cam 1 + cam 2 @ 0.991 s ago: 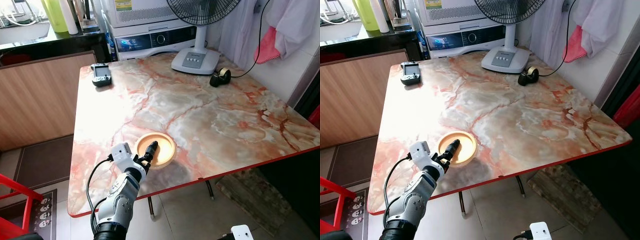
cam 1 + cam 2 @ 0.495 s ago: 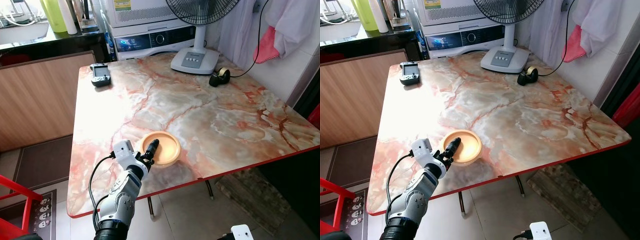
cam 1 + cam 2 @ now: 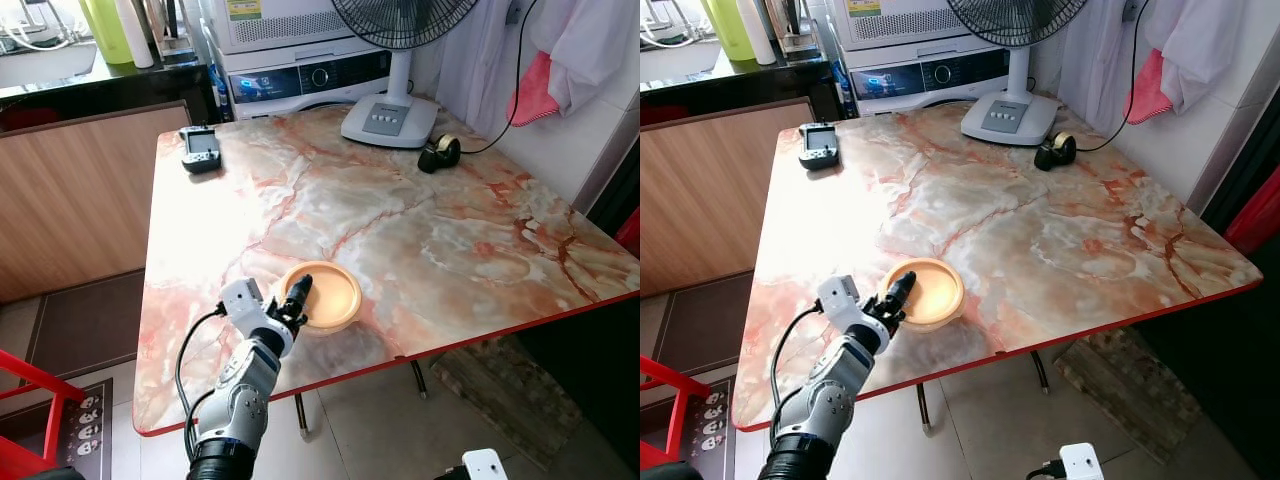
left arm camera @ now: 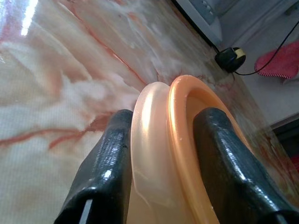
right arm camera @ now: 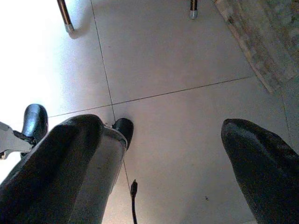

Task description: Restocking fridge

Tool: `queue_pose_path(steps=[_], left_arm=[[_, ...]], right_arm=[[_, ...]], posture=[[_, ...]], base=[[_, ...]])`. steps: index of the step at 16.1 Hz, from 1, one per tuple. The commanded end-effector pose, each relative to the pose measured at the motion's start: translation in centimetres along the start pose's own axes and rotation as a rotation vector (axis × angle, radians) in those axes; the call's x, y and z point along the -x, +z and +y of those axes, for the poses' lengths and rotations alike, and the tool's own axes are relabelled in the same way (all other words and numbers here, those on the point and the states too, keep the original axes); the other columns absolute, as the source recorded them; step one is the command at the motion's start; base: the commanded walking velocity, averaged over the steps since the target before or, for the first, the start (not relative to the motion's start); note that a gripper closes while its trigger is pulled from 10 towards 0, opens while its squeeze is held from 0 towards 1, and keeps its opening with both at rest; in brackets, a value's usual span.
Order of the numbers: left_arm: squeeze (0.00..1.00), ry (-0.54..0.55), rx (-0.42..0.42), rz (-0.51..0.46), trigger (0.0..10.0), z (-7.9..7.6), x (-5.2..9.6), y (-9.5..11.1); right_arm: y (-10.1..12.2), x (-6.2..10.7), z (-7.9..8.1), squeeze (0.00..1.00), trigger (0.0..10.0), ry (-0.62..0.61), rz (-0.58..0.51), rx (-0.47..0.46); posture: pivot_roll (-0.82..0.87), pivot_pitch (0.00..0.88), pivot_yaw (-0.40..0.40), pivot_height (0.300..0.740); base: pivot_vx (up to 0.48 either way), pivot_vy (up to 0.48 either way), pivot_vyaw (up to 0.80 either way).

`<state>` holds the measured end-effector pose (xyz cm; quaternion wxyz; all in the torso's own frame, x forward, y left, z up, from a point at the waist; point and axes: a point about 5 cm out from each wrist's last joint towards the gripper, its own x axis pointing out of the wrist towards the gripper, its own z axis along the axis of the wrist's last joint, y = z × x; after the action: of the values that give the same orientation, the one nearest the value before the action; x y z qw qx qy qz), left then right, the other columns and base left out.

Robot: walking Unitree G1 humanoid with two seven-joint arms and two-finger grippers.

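A clear tub with an orange lid is held just above the marble table (image 3: 400, 210) near its front edge. My left gripper (image 3: 295, 297) is shut on the tub's near rim (image 4: 161, 154), one black finger on top of the lid and one under the tub. The tub looks slightly tilted up on the gripped side. My right gripper (image 5: 163, 154) hangs open below the table, facing the tiled floor.
A handheld game console (image 3: 201, 148) lies at the far left corner of the table. A white fan base (image 3: 392, 120) and a tape dispenser (image 3: 440, 153) stand at the back right. A washing machine (image 3: 300, 70) is behind the table. A red frame (image 3: 30, 400) stands at lower left.
The tub has barely moved since the last frame; a second ago the tub lay slightly further left and nearer.
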<state>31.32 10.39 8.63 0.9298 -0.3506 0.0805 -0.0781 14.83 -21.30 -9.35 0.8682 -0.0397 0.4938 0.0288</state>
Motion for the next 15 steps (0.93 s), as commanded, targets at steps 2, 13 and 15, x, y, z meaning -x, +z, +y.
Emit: queue_pose_path(steps=[2,13,15], left_arm=[[0.0,-0.002,0.013,-0.038,0.0,-0.2,0.0,0.6],[0.0,-0.014,-0.074,-0.214,0.0,-0.6,0.8,4.0],[0.0,0.013,-0.1,-0.268,9.3,-0.2,1.4,5.1]], right_arm=[[0.1,0.0,-0.1,0.0,10.0,-0.001,-0.002,0.011],[-0.1,0.1,-0.2,0.0,10.0,-0.002,0.003,0.013],[-0.2,0.1,-0.2,0.0,10.0,-0.001,0.004,0.014]], posture=[[-0.01,0.0,0.004,0.74],[-0.01,0.0,-0.001,0.74],[-0.01,0.0,-0.001,0.74]], base=[[0.0,0.0,0.0],[0.0,0.0,0.0],[0.0,0.0,0.0]])
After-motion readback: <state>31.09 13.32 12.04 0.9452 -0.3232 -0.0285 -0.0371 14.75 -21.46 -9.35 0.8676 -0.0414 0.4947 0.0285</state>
